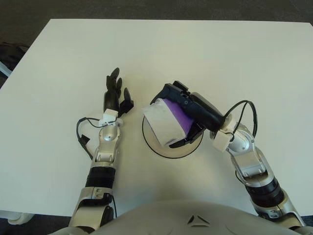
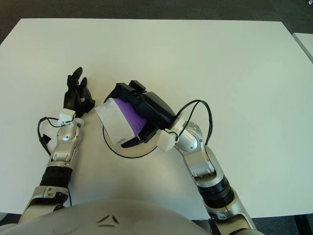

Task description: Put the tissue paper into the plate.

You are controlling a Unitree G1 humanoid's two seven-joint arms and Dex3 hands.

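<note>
right hand (image 1: pixel 182 115): fingers wrapped around the tissue pack (image 1: pixel 166 121), black fingers showing along its far edge and under its near-right side. Firm hold, nothing slack visible.
tissue pack: white block with a purple face turned toward the palm. Tilted, white end pointing left and near. Sits over the plate (image 1: pixel 152 143); its left end overhangs the plate's left rim. Cannot tell whether its underside touches the plate.
plate: round, pale with a dark rim, on the table (image 1: pixel 205 54) near the middle, just in front of the robot's torso. Mostly covered by the pack and the hand; the near-left arc of the rim is visible.
right arm: comes in from the near right, wrist bent left toward the plate, black cable (image 1: pixel 243 110) looping above the wrist.
left hand (image 1: pixel 115 95): just left of the plate, apart from it. Fingers extended and pointing far, loosely spread, holding nothing. Cannot tell if it touches the table.
left arm: runs straight from the near edge toward the far side, a black cable (image 1: pixel 82 132) looping off its left side.
table: white, flat, fills most of both views. Dark floor (image 1: pixel 146 9) visible beyond the far edge.
far left edge: a dark object (image 1: pixel 9 54) partly in view past the table corner, cannot tell what it is.
</note>
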